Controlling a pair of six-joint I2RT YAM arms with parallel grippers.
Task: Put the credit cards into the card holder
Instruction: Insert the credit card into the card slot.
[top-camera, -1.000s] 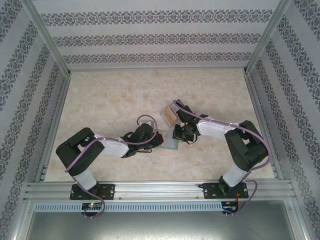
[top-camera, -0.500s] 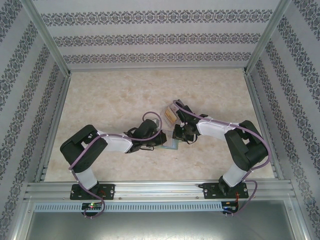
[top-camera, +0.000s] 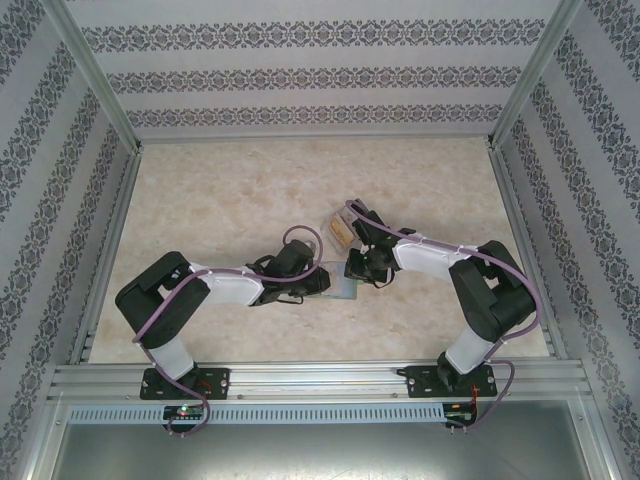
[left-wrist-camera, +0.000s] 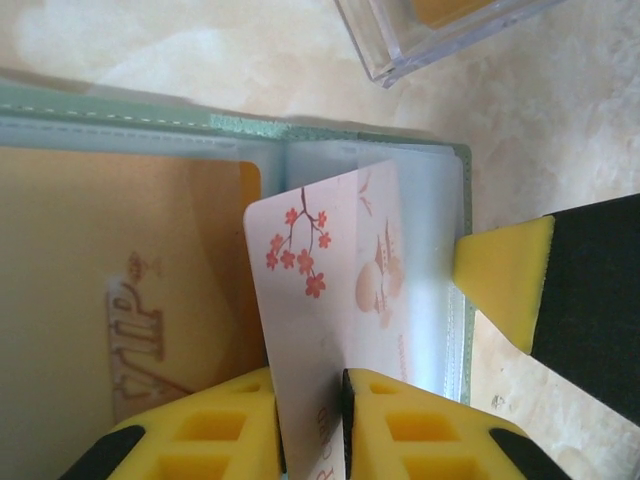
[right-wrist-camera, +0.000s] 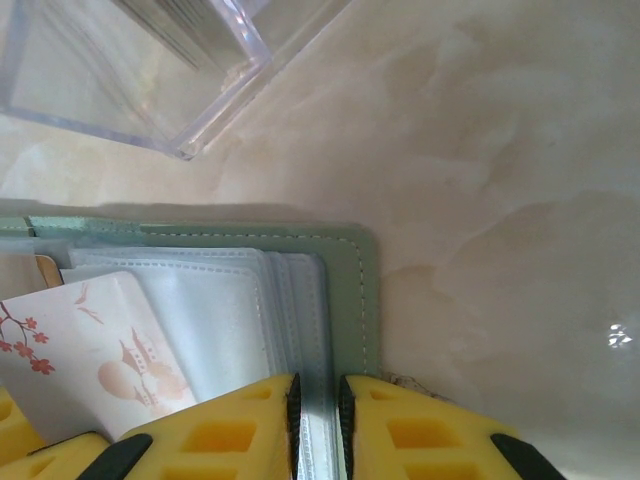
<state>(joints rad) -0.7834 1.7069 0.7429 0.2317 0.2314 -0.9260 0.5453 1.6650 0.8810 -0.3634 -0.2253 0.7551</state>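
The grey-green card holder (right-wrist-camera: 352, 290) lies open on the table, its clear sleeves (right-wrist-camera: 235, 310) fanned out. My left gripper (left-wrist-camera: 310, 385) is slightly open around a white credit card (left-wrist-camera: 330, 270) printed with red blossoms. The card's far end lies in a clear sleeve on the holder's right page. An orange-yellow credit card (left-wrist-camera: 110, 290) marked VIP sits in a sleeve on the left page. My right gripper (right-wrist-camera: 318, 385) is slightly open around the edge of several sleeves, beside the green cover. One of its yellow fingertips (left-wrist-camera: 500, 280) touches the holder's right edge. From above, both grippers meet at the holder (top-camera: 343, 289).
A clear plastic box (right-wrist-camera: 140, 70) stands just beyond the holder, with an orange card inside it (left-wrist-camera: 450, 10); from above this box (top-camera: 340, 230) lies next to the right arm. Bare marble tabletop (right-wrist-camera: 500, 180) extends to the right and far side.
The left arm's elbow swung right, then back a little, while its gripper stayed at the card holder. The right arm has not moved.
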